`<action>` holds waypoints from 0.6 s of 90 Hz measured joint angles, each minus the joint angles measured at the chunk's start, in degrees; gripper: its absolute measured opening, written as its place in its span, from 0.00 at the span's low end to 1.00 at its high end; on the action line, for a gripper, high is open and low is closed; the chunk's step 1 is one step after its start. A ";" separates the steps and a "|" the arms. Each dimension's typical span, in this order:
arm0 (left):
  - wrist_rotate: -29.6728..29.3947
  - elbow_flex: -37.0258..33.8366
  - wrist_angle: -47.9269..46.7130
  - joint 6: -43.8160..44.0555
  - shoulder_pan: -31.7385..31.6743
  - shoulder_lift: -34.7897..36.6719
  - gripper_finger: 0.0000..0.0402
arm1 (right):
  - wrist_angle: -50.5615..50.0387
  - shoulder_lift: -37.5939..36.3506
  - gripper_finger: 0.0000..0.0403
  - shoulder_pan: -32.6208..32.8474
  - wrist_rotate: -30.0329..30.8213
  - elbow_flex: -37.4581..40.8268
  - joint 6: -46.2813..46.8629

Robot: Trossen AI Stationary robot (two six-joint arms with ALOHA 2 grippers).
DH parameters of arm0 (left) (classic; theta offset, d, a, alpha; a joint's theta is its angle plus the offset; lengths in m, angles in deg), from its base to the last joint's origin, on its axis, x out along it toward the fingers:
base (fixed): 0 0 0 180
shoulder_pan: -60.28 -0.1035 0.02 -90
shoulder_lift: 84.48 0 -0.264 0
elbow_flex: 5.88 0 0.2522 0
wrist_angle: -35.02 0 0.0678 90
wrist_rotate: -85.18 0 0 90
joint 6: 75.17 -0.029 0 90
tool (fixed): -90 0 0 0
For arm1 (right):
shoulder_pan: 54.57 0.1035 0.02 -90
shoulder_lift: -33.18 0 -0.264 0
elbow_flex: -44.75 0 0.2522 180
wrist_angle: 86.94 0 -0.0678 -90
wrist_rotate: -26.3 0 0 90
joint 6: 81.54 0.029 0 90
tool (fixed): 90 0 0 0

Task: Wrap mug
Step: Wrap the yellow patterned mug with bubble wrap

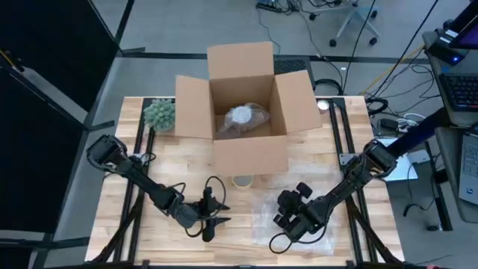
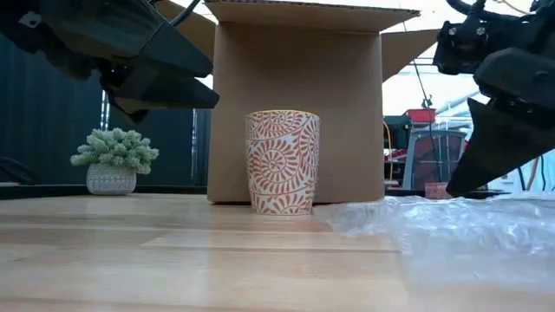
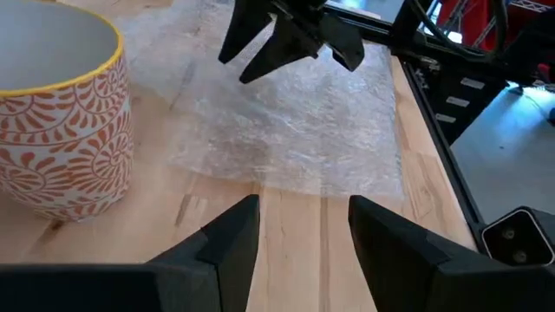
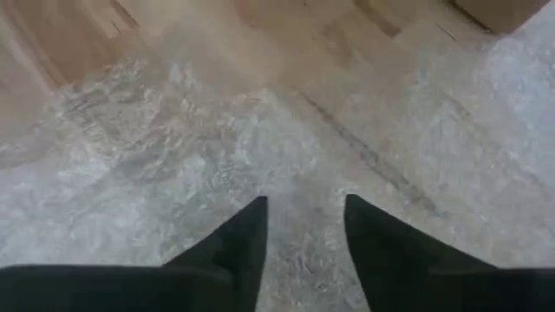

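Low view: patterned mug (image 2: 282,162) upright on the wooden table (image 2: 173,260), just before the cardboard box (image 2: 295,104) | bubble wrap (image 2: 451,227) beside it | right gripper (image 4: 303,227) above the wrap, jaws parted, empty | left gripper (image 3: 302,227) near the mug, jaws apart, empty.

L arm reaches in from the desk's left edge w/ elbow low, its tool (image 1: 211,221) near the front edge, left of centre, fingers (image 3: 227,241) apart and holding nothing. R arm comes from the right edge, bent down toward the front; its tool (image 1: 287,224) hangs just above the desk, fingers (image 4: 236,238) parted, empty.
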State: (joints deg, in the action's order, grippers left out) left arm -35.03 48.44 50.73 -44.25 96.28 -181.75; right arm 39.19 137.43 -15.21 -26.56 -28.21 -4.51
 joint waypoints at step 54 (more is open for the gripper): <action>3.23 0.00 0.00 0.20 0.11 0.02 0.41 | -18.51 -21.08 0.56 6.82 -7.54 7.27 15.42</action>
State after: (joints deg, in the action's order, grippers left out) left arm -31.80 48.44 50.73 -44.06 96.39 -181.74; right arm 20.67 116.35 -8.39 -34.10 -20.94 10.91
